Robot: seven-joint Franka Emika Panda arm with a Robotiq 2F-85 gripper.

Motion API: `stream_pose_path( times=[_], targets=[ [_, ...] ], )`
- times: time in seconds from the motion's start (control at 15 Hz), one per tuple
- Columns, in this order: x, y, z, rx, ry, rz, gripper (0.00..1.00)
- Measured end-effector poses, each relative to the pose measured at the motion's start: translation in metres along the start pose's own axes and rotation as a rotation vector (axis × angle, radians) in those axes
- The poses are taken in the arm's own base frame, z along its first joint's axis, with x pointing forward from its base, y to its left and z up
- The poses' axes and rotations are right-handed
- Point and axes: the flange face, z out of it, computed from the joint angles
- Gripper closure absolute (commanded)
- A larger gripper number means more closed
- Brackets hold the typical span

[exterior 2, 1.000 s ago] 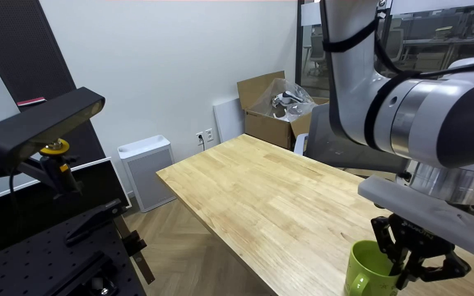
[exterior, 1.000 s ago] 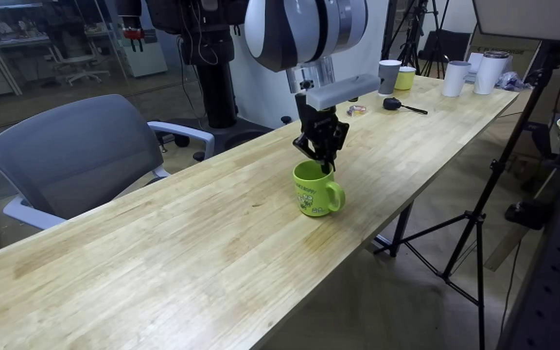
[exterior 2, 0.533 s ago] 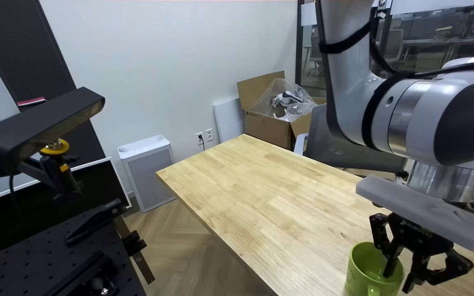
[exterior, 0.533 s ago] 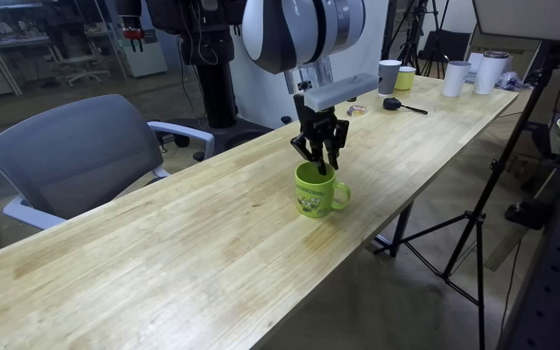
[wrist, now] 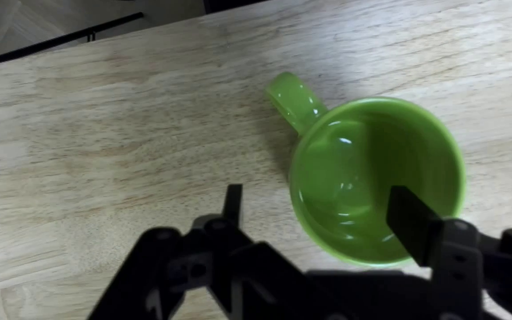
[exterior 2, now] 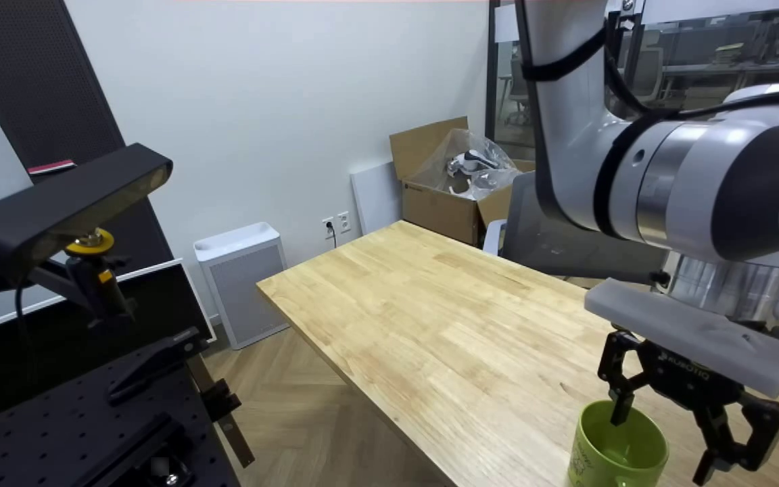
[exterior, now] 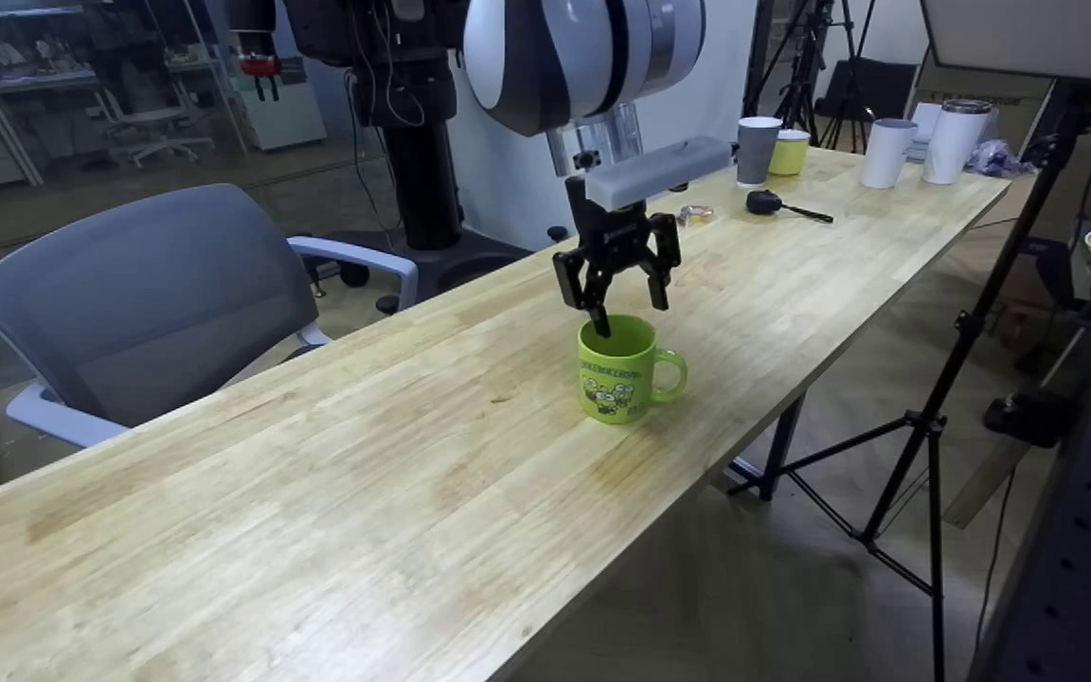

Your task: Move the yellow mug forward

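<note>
— Where do you find the yellow mug (exterior: 616,384)?

— It stands upright on the wooden table (exterior: 318,511). In an exterior view its handle (exterior: 670,375) points to three o'clock; in the wrist view the same handle points between ten and eleven o'clock.

— And how is the gripper (exterior: 632,318)?

— Its two fingers (wrist: 411,226) are spread wide apart. In the wrist view, one finger is over the mouth of the mug, between four and five o'clock from its centre, while the other is outside the rim, at nine o'clock. Whether the first fingertip goes lower than the rim, I cannot tell exactly.

— What else is on this table?

— In an exterior view, if I look from the mug, a grey cup (exterior: 756,156) and a yellow cup (exterior: 791,157) stand just beside each other at one o'clock. A white cup (exterior: 886,156) and a white tumbler (exterior: 956,147) are close to two o'clock.

— And next to the table?

— A grey chair (exterior: 148,303), at nine o'clock from the mug.
</note>
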Motion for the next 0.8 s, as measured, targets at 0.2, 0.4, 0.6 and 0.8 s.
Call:
stream_pose_path(
  times=[0.2,0.4,0.6,0.8],
  targets=[
    [0.005,-0.007,-0.025,0.003,0.022,-0.011,0.00],
    [0.013,-0.017,-0.070,0.009,0.049,-0.025,0.00],
    [0.021,-0.028,-0.124,0.015,0.085,-0.040,0.00],
    [0.026,-0.041,-0.172,0.017,0.107,-0.063,0.00]
  ],
)
